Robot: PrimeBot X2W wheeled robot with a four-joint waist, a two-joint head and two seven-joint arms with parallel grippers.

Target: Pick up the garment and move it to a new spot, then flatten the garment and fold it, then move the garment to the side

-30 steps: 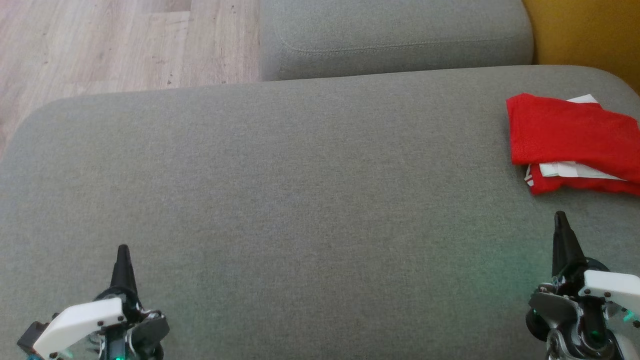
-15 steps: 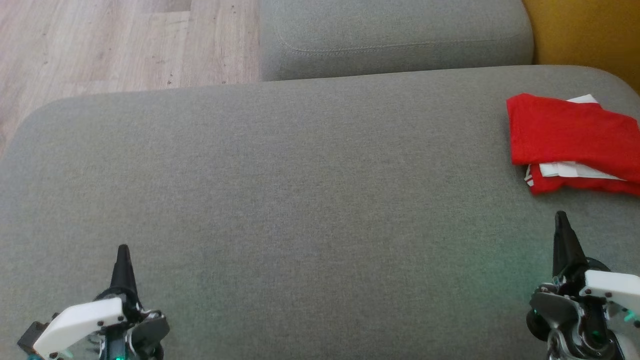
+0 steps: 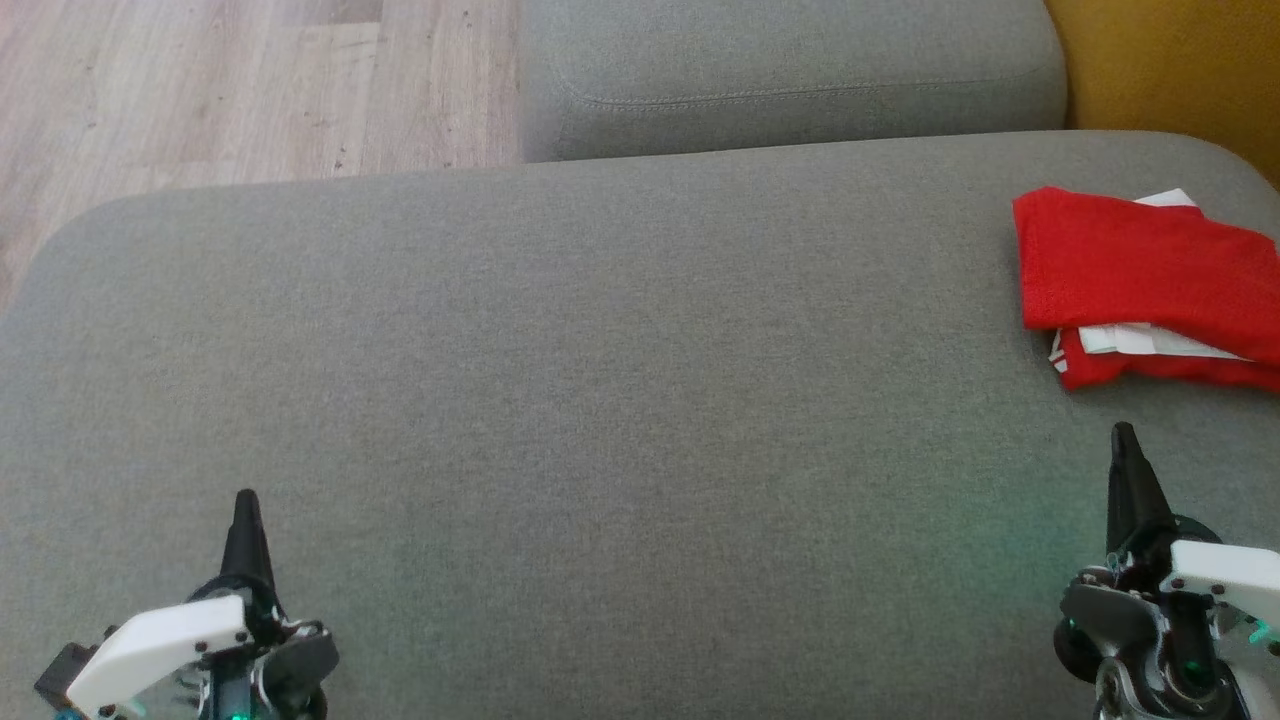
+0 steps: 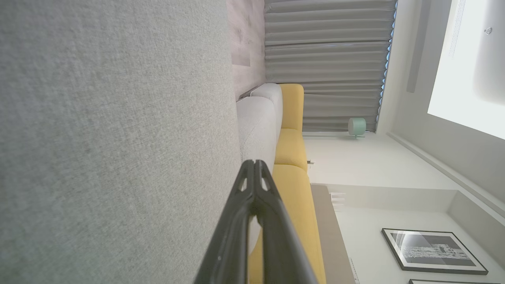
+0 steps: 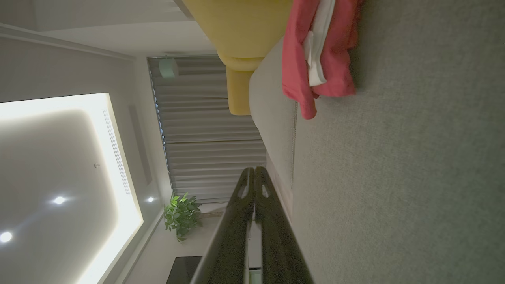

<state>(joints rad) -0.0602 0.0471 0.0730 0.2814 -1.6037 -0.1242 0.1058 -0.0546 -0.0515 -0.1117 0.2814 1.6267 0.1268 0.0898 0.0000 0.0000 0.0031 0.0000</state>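
From the head view, the garment (image 3: 1140, 270), red with white parts showing between its layers, lies folded at the far right edge of the broad grey cushion (image 3: 600, 400), partly cut off by the picture's border. The left claw (image 3: 245, 500) sits at the lower left, closed to a single dark point and holding nothing, well apart from the garment. The right claw (image 3: 1123, 435) sits at the lower right, likewise closed and empty, near the garment's front edge but not touching it. Beyond lie a second cushion (image 3: 790, 70), the wooden floor (image 3: 200, 90) and a yellow seat (image 3: 1170, 60).

In the left wrist view, the left claw is pinched closed, its tips touching, beside bare grey fabric; a curtain (image 4: 327, 63) and a framed picture (image 4: 434, 250) show behind.

In the right wrist view, the right claw's tips meet too; the garment rests on the cushion ahead, clear of the tips, with a potted plant (image 5: 181, 215) in the background.
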